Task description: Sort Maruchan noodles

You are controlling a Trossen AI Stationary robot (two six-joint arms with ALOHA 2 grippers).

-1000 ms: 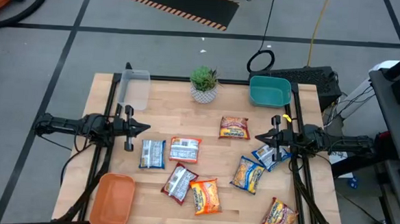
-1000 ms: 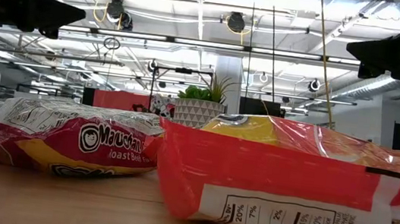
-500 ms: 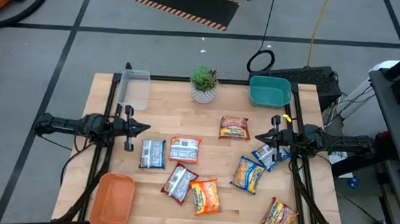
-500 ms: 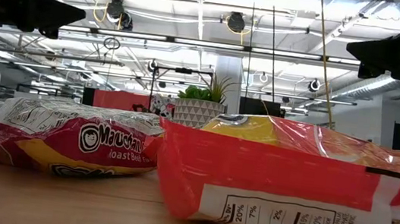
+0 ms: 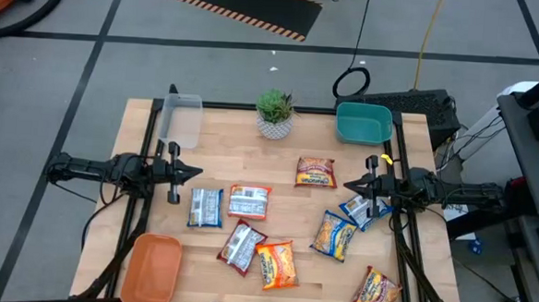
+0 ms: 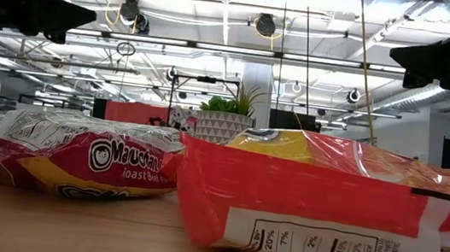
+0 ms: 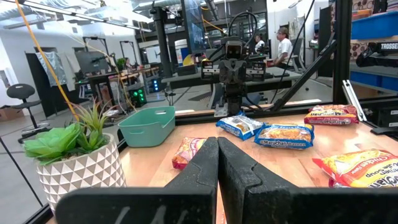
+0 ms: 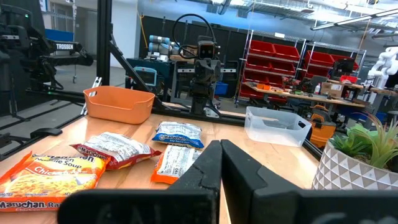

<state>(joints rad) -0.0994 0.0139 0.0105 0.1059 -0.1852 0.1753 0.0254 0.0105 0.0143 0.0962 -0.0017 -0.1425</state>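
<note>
Several Maruchan noodle packets lie flat on the wooden table: a blue-white one (image 5: 206, 207), a red-silver one (image 5: 248, 202), another red-silver one (image 5: 242, 246), orange ones (image 5: 276, 264) (image 5: 377, 292), orange-yellow ones (image 5: 315, 172) (image 5: 335, 236) and a blue one (image 5: 365, 210). My left gripper (image 5: 194, 173) hovers shut over the table's left side, pointing right, above the blue-white packet's far end. My right gripper (image 5: 349, 184) hovers shut on the right side, pointing left, beside the blue packet. In the wrist views, the left gripper (image 7: 217, 146) and the right gripper (image 8: 221, 149) show their fingertips pressed together.
A clear tray (image 5: 182, 119) sits at the far left, a teal tray (image 5: 363, 123) at the far right and an orange tray (image 5: 151, 269) at the near left corner. A small potted plant (image 5: 274, 112) stands at the far edge, between the clear and teal trays.
</note>
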